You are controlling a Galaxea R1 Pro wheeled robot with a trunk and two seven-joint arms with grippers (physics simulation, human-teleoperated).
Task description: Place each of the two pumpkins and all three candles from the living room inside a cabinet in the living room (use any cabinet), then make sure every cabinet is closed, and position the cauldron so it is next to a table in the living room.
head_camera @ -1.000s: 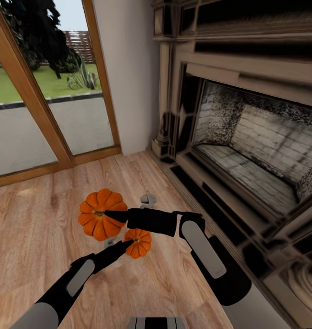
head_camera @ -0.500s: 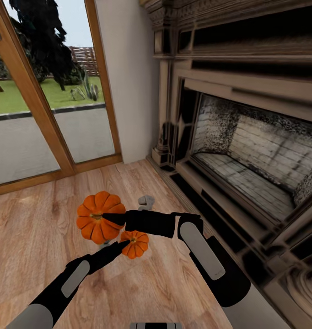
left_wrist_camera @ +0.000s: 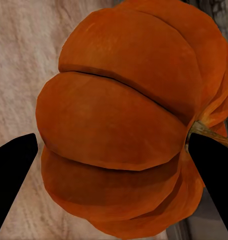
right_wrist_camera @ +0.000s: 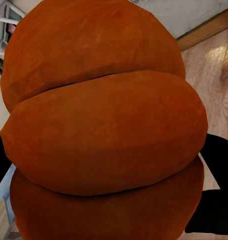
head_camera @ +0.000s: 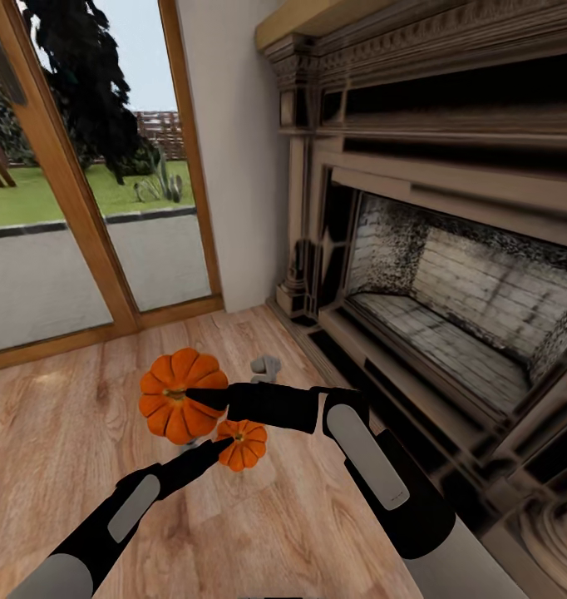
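I have a pumpkin in each gripper, both carried low over the wood floor in front of the fireplace. My right gripper reaches across from the right and its fingers close on the big pumpkin, a dark fingertip lying over the crown by the stem. In the right wrist view that pumpkin bulges between the two black fingers, pressed against both. My left gripper comes up from below left and pinches the small pumpkin, which sits just under and right of the big one, the two nearly touching. In the left wrist view the small pumpkin sits tight between the fingers, its stem turned toward one finger. A small grey object lies on the floor just beyond the right arm; I cannot tell what it is. Glass doors show a garden to the left.
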